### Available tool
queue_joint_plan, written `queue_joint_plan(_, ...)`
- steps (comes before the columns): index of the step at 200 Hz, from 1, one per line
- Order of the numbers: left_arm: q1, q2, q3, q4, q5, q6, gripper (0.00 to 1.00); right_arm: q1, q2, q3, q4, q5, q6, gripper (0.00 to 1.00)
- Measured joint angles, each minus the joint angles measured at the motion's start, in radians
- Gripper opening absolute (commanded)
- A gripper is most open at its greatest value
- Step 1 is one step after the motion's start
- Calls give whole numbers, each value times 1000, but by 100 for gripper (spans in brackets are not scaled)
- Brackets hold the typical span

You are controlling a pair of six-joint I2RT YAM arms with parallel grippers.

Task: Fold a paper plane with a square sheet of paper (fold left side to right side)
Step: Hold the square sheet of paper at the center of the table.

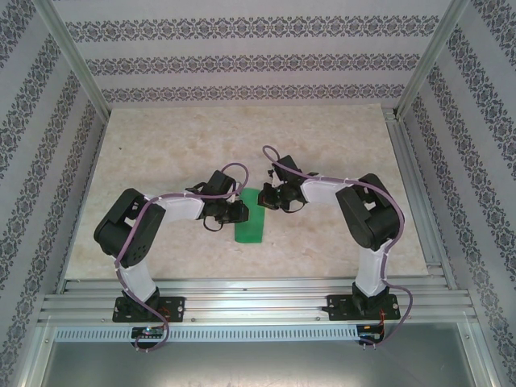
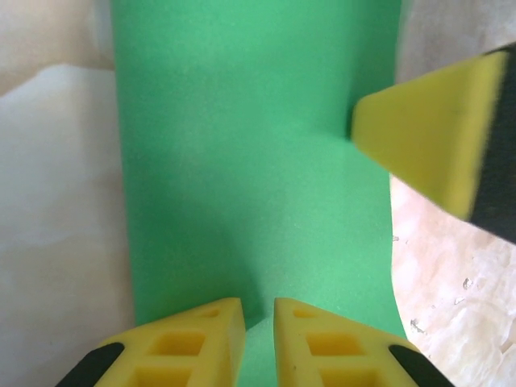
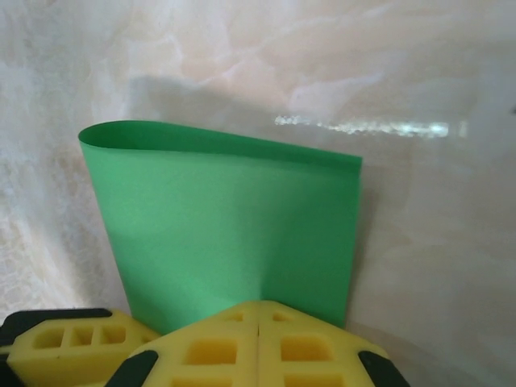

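Note:
The square sheet of paper point(image 1: 251, 222) is bright green and lies doubled over on the table between my two grippers. In the right wrist view the paper point(image 3: 226, 226) has a rounded, unpressed bend along its left edge. My right gripper point(image 3: 258, 310) is shut with its tips over the sheet's right part; one of its fingers point(image 2: 427, 137) touches the paper's right edge. My left gripper point(image 2: 258, 322) hovers over the paper point(image 2: 250, 161) with a narrow gap between its jaws and green showing through. In the top view the left gripper point(image 1: 239, 213) and right gripper point(image 1: 264, 197) flank the sheet.
The table point(image 1: 161, 153) is pale marbled beige, with patterned walls on three sides and metal posts at the back corners. Aluminium rails point(image 1: 258, 302) carrying the arm bases run along the near edge. A shiny white glare spot point(image 3: 363, 127) lies beyond the paper.

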Motion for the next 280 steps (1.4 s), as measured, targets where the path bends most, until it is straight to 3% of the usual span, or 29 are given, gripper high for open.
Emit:
queue_joint_plan(53, 0, -6, -11, 18, 0, 0, 20, -19, -117, -14, 1, -8, 9, 2)
queue_joint_plan(111, 0, -6, -11, 18, -1, 4, 20, 47, 3, -3, 54, -34, 70, 1)
queue_joint_plan(176, 0, -17, -18, 15, -13, 12, 20, 53, 48, 0, 67, -45, 79, 1)
queue_joint_plan(243, 0, -46, -20, -3, -29, 18, 42, 59, 71, 46, 14, -39, 33, 1)
queue_joint_plan(262, 8, -60, -21, -28, -29, 18, 42, 61, 71, 48, 8, -35, 18, 0)
queue_joint_plan(280, 28, -70, -21, -50, -26, 14, 35, 61, 71, 48, 7, -34, 14, 0)
